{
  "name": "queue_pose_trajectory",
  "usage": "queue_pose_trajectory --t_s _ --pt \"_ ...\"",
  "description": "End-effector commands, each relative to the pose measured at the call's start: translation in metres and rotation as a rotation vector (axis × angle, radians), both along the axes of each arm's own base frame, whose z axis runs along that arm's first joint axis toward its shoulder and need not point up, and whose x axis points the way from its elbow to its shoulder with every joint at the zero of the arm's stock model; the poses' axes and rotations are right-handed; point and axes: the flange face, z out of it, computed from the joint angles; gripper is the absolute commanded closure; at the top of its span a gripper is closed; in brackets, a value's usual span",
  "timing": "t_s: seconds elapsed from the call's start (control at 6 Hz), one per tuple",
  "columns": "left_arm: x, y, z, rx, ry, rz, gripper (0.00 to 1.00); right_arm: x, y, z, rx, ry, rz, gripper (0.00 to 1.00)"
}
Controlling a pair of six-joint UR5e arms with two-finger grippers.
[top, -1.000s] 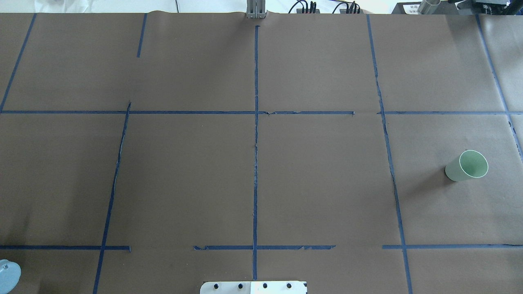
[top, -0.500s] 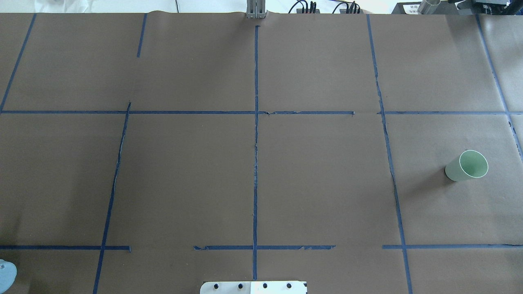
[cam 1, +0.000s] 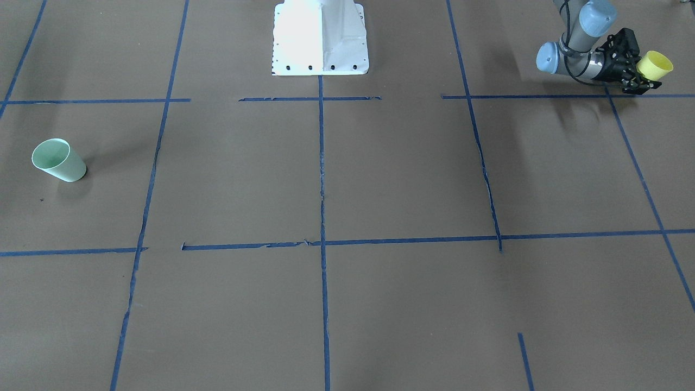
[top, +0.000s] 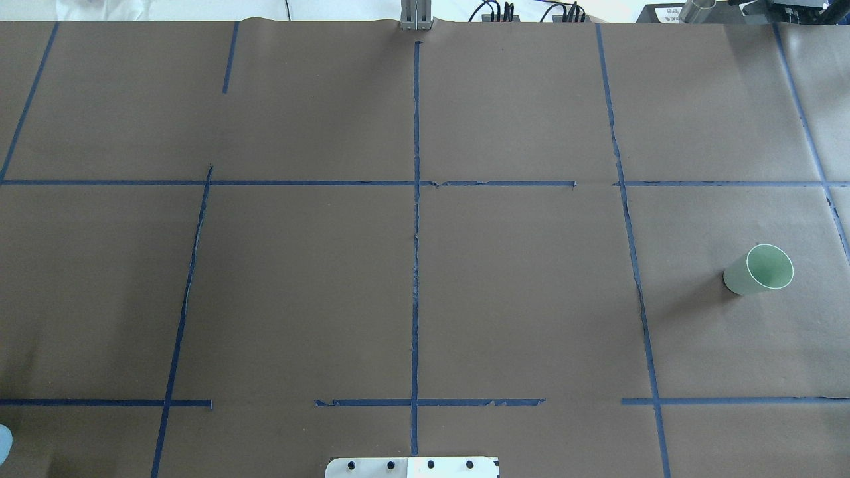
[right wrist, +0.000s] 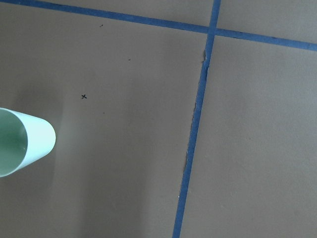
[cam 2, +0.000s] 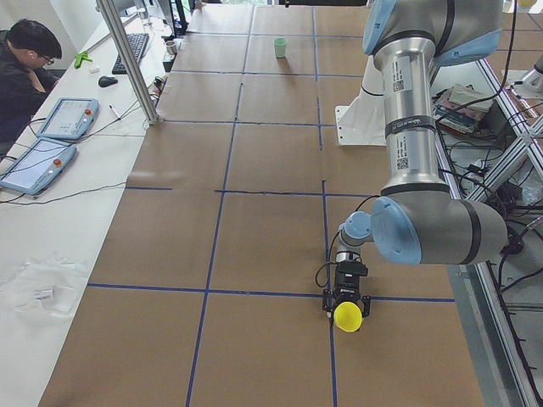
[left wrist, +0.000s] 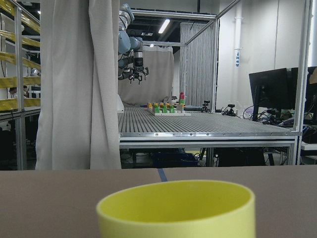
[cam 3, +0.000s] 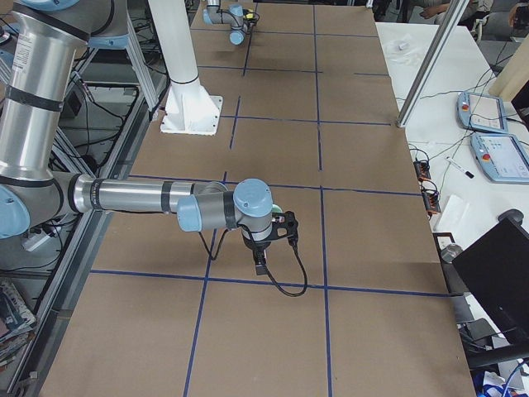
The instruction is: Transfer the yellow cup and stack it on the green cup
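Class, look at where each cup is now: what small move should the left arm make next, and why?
Probably ease the left gripper, still part open at the yellow cup, outward from the table's middle to get a good hold. The green cup stands upright at the opposite end, so the yellow one has nearly the whole table to cross.

We find the green cup [top: 758, 269] standing mouth up on the table [top: 299, 279] near its right end, in the middle row of the tape grid [top: 416, 232] and well to the right of the robot base [top: 412, 467]. At the opposite, left end the yellow cup [cam 1: 654, 65] stands upright in the left gripper [cam 1: 642, 76], its mouth pointing up, near a crossing of tape lines. The right arm [cam 3: 223, 207] reaches out close to the green cup. The two cups sit well apart.
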Motion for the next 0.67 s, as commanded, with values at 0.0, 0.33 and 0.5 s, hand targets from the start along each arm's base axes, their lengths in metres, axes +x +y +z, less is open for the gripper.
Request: queue_pose_trajectory --t_s 0.0,0.33,0.5 --pt "-0.030 -0.017 0.002 -0.007 -0.035 0.029 0.23 0.000 0.000 0.001 -0.002 0.000 0.001 0.00" --pt "-0.092 -0.112 -0.015 0.072 -0.118 0.076 0.23 0.000 0.000 0.002 -0.007 0.002 0.001 0.00" --pt "-0.092 -0.155 -0.035 0.091 -0.103 0.107 0.23 0.000 0.000 0.003 -0.008 0.004 0.002 0.00"
